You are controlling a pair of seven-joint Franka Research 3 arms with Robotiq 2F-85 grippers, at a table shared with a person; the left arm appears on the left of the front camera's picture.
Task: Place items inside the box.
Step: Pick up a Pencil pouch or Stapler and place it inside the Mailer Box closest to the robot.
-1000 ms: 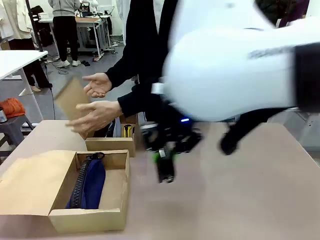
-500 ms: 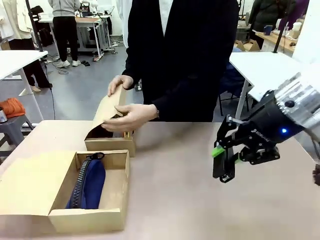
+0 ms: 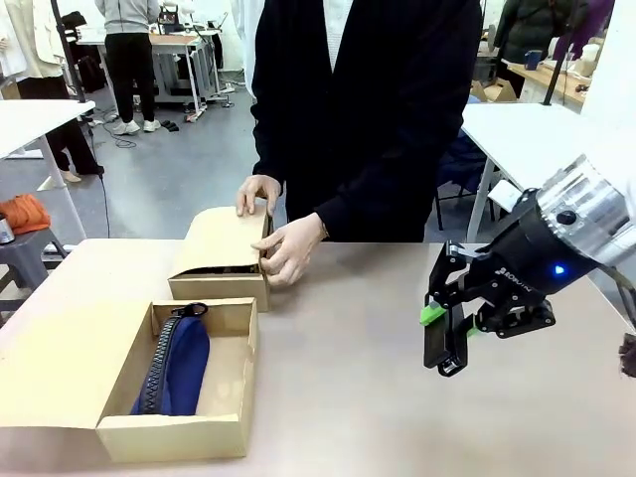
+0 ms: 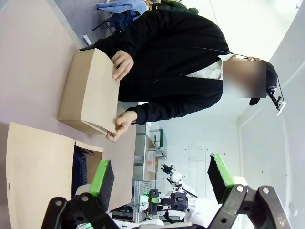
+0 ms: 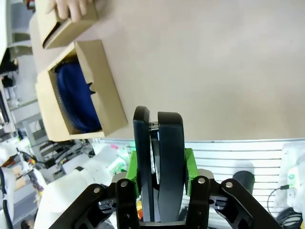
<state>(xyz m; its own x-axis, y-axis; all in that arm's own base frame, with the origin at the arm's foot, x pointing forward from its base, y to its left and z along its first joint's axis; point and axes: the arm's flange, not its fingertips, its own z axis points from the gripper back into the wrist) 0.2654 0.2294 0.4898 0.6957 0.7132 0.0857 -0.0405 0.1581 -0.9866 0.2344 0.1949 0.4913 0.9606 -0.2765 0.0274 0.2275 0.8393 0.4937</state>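
An open cardboard box (image 3: 175, 437) sits front left with a navy blue zip pouch (image 3: 175, 364) lying in it. My right gripper (image 3: 447, 333) hangs above the table's right side, shut on a black stapler (image 3: 435, 350) that points down. The right wrist view has the stapler (image 5: 169, 138) clamped between the green pads of that gripper (image 5: 161, 164), with the box (image 5: 108, 107) and pouch (image 5: 76, 95) off to the left. My left gripper (image 4: 160, 174) is open with nothing between its fingers, looking across the open box's flap (image 4: 38, 171).
Behind the open box, a person across the table presses down the lid of a second cardboard box (image 3: 221, 243) with both hands (image 3: 293, 248). Bare tabletop (image 3: 338, 397) spreads between the boxes and my right gripper. White tables stand farther back.
My right arm has swung from over the table's middle to the right side, stapler still clamped. The person has folded the far box's lid down and now holds it shut.
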